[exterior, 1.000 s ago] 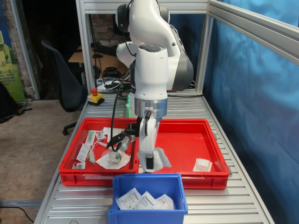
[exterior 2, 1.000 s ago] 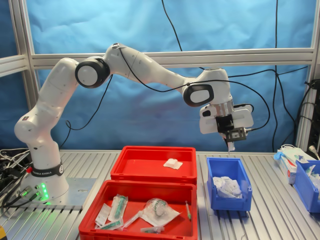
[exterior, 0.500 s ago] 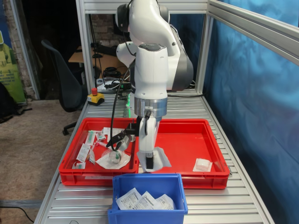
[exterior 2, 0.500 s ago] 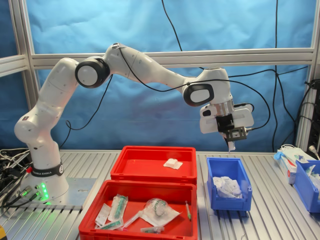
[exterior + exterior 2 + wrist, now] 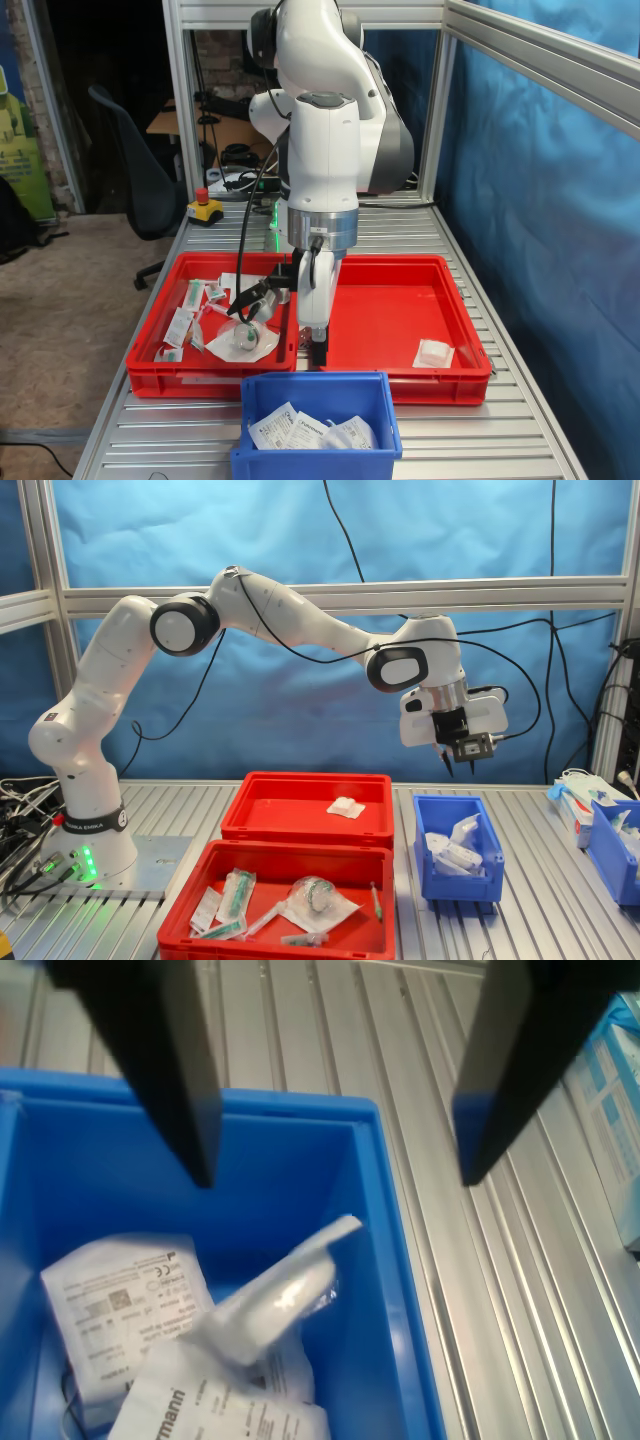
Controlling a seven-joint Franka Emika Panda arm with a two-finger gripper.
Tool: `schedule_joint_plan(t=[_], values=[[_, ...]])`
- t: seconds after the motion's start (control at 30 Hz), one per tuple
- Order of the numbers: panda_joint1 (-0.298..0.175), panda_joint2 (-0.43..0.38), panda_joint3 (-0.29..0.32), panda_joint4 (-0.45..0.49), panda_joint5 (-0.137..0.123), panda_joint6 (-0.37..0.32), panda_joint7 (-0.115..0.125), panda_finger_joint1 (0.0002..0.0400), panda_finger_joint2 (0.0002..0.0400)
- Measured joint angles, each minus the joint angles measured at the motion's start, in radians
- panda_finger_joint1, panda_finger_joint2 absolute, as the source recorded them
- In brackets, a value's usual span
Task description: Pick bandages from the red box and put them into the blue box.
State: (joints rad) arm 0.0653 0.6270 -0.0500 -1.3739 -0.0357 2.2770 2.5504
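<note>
My gripper (image 5: 318,352) hangs open and empty above the blue box (image 5: 312,464). In the wrist view the two black fingers (image 5: 180,1080) stand wide apart over the box's rim (image 5: 392,1290), with the gripper (image 5: 335,1175) holding nothing. Several white bandages (image 5: 310,431) lie in the blue box. One (image 5: 285,1298) rests tilted on the others. The second exterior view shows the gripper (image 5: 457,768) over the blue box (image 5: 457,882) and the bandages (image 5: 455,850). The red box (image 5: 400,297) holds one bandage (image 5: 433,353); both also show in the second exterior view, the red box (image 5: 290,808) and its bandage (image 5: 346,807).
A second red tray (image 5: 160,376) with syringe packs and tubing sits beside the red box, nearer in the second exterior view (image 5: 182,920). A red emergency button (image 5: 204,206) stands at the table's back. Another blue bin (image 5: 612,842) and a carton (image 5: 580,802) sit at the second exterior view's right.
The gripper held a white bandage above the blue box and has opened. The bandage has dropped into the box onto the other packets. The arm has hardly moved.
</note>
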Motion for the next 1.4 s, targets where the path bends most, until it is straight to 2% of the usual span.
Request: schedule_joint_plan(t=[0.1,0.13,0.83,0.87,1.2,1.33,1.4], values=[[0.000,0.000,0.000,0.000,0.000,0.000,0.000,0.0145,0.0145],[0.000,0.000,0.000,0.000,0.000,0.000,0.000,0.0204,0.0204],[0.013,0.000,-0.003,0.001,0.000,0.001,0.000,0.0204,0.0204],[0.016,0.000,-0.003,0.001,0.000,0.001,0.000,0.0395,0.0395],[0.063,-0.038,-0.005,-0.033,0.000,0.001,0.000,0.0400,0.0400],[0.082,-0.106,-0.003,-0.112,-0.004,0.001,0.000,0.0400,0.0400],[0.087,-0.150,-0.001,-0.163,-0.014,0.001,0.000,0.0400,0.0400]])
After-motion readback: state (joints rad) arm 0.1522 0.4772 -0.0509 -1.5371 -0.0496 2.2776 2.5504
